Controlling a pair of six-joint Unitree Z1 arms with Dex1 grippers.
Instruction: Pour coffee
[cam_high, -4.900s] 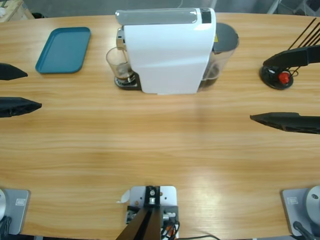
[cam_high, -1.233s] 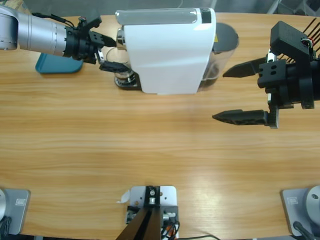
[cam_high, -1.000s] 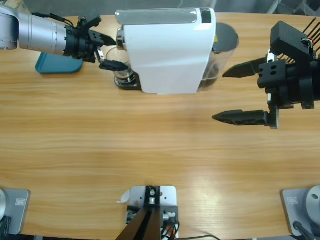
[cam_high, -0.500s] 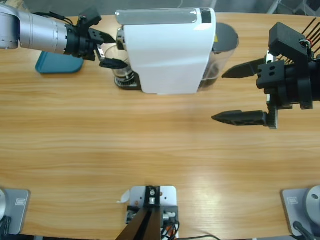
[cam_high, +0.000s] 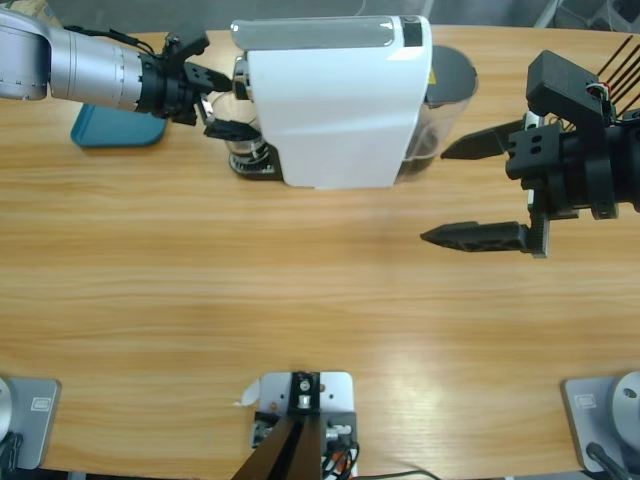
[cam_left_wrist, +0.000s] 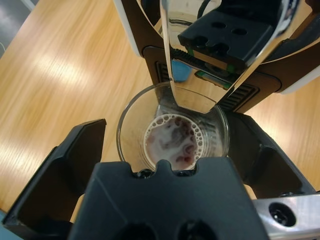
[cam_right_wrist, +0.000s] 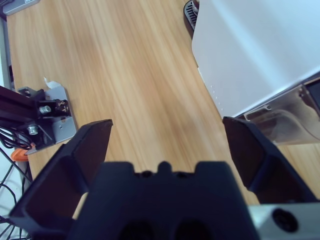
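1. Wooden table (cam_high: 300, 300), long, light grain, w/ white coffee machine (cam_high: 335, 100) at the back middle and a teal tray (cam_high: 105, 130) back left, partly under the left arm.
2. Left gripper (cam_high: 222, 103): jaws apart, one each side of the clear glass (cam_left_wrist: 172, 135); can't tell if they touch it, not clamped.
3. Right gripper (cam_high: 470, 190): jaws wide apart, holding nothing, over bare table just beside the machine's right end, near its dark water tank (cam_high: 445, 90).
4. Glass stands upright on the machine's drip grate, under the chrome spout (cam_left_wrist: 200, 60), mouth up.
5. Coffee (cam_left_wrist: 173, 142): shallow dark layer w/ pale foam and bubbles at the glass bottom, narrower than the rim.
6. Black stand w/ red part (cam_high: 555, 155) at the table's back right, behind the right arm.
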